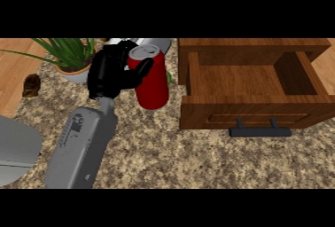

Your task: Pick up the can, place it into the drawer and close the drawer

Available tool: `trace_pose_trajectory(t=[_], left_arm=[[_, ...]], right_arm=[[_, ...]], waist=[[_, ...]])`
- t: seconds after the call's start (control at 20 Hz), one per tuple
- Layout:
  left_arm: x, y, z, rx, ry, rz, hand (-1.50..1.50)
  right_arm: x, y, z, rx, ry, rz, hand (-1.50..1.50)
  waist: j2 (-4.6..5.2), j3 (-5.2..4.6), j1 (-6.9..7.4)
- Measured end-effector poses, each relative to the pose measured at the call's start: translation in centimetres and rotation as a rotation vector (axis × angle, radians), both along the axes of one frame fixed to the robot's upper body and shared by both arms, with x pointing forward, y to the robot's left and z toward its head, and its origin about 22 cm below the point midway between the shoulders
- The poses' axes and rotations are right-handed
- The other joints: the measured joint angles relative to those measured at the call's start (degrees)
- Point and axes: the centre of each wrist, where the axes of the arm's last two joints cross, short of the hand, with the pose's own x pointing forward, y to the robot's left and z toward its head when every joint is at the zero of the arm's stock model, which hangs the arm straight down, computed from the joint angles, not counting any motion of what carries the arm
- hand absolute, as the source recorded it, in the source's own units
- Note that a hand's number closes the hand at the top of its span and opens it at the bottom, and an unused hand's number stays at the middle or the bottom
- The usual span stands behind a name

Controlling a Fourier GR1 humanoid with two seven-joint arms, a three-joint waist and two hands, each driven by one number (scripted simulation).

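The red can [153, 91] with a silver top stands upright, or nearly so, at the middle left of the speckled counter [196, 159]. My left hand [110, 73] sits against its left side, with the black fingers [141, 70] curled round its upper part. The grey forearm [82, 146] runs down to the lower edge. To the right the wooden drawer [252, 104] is pulled open, its inside bare, its dark handle [259, 131] facing me. The can is left of the drawer, outside it. My right hand does not show.
A potted green plant [68, 55] stands behind the hand at the far left. A small brown object [31, 85] lies by the counter's left edge. A pale grey object [156, 43] shows behind the can. A grey rounded shape [16, 150] fills the lower left corner.
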Motion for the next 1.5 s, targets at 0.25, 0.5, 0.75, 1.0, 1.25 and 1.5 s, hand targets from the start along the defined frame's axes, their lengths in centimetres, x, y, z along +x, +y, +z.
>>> trace_pose_trajectory(t=[0.25,0.5,0.75,1.0,1.25,1.5], left_arm=[[0.5,-2.0,2.8,0.020,-0.011,-0.009,1.50],[1.8,-4.4,5.1,0.024,-0.009,-0.013,1.50],[2.9,-7.1,7.5,0.037,-0.010,-0.012,1.50],[3.9,-9.4,8.4,0.059,-0.012,-0.008,1.50],[4.5,-11.6,9.2,0.072,-0.011,-0.011,1.50],[5.4,-12.8,9.5,0.085,0.000,-0.019,1.50]], right_arm=[[0.0,0.2,-0.3,0.006,0.001,0.009,-1.50],[-0.1,0.2,-0.6,0.010,-0.004,0.017,-1.50],[0.6,0.4,-0.2,0.014,-0.008,0.025,-1.50],[1.4,0.6,-0.5,0.012,-0.014,0.027,-1.50],[1.7,0.0,-0.2,0.009,-0.022,0.032,-1.50],[2.0,0.0,0.0,0.006,-0.018,0.027,-1.50]], waist=[[0.11,-0.02,-0.38],[0.19,-0.02,-0.74],[0.28,-0.03,-0.96],[0.39,-0.01,-1.26],[0.48,0.00,-1.87],[0.57,-0.01,-2.05]])
